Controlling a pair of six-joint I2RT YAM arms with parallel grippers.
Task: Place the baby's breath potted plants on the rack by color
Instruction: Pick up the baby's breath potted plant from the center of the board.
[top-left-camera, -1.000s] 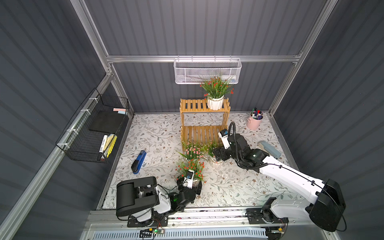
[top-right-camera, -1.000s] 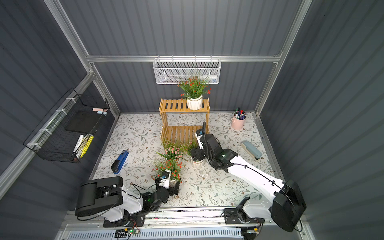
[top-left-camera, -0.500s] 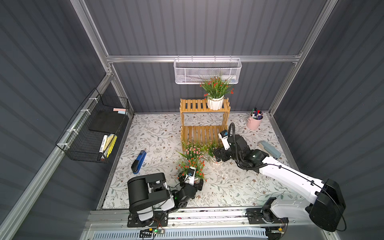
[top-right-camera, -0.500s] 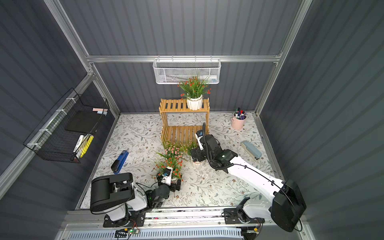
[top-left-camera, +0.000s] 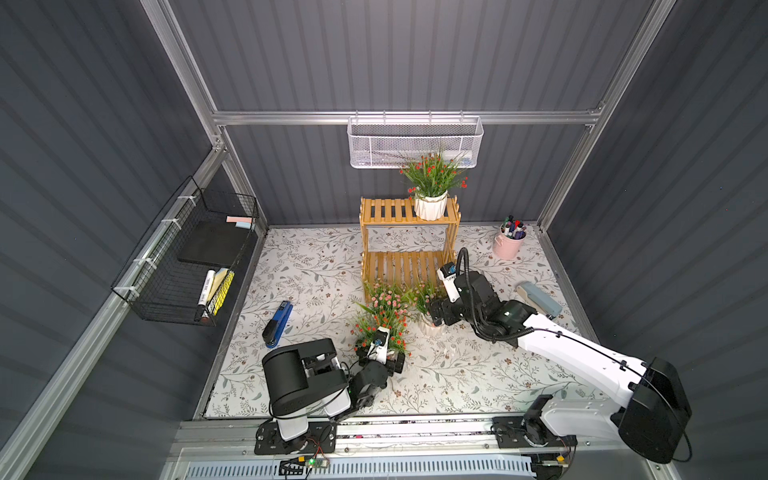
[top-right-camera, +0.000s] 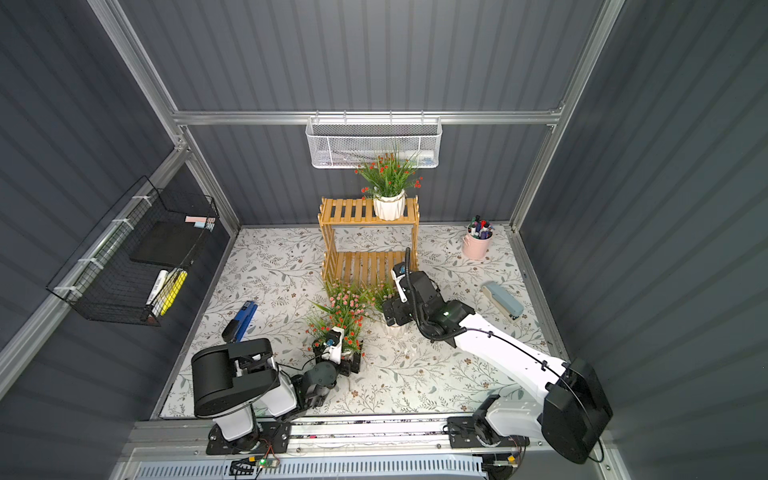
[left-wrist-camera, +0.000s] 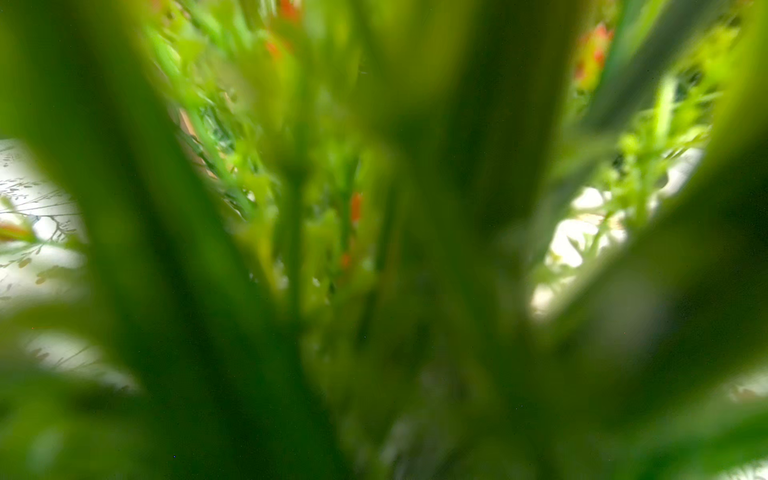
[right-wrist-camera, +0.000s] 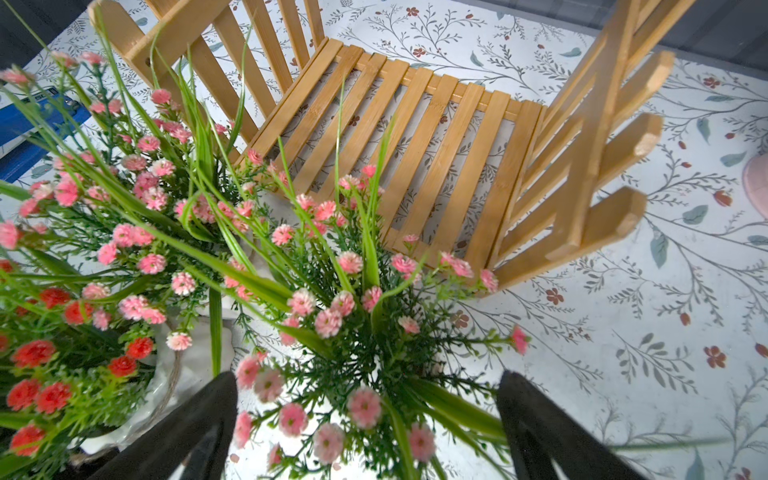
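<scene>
The wooden rack (top-left-camera: 409, 232) stands at the back with a red-flowered potted plant (top-left-camera: 432, 187) on its top tier. Three more plants stand on the mat before it: a pink one (top-left-camera: 386, 297), a red one (top-left-camera: 376, 332) and a second pink one (right-wrist-camera: 332, 311). My right gripper (right-wrist-camera: 365, 419) is open, its black fingers (right-wrist-camera: 199, 419) on either side of that second pink plant, whose pot is hidden by foliage. My left gripper (top-left-camera: 380, 355) is pushed into the red plant (left-wrist-camera: 316, 232). Blurred leaves fill the left wrist view and hide its fingers.
A white mesh basket (top-left-camera: 415, 143) hangs on the back wall above the rack. A black wire basket (top-left-camera: 187, 257) hangs on the left wall. A blue stapler (top-left-camera: 278, 324), a pink pen cup (top-left-camera: 509, 245) and a grey-blue stapler (top-left-camera: 540, 297) lie on the mat.
The left arm's base turned and its gripper pushed a little farther into the red plant on the mat. The right arm has stayed still.
</scene>
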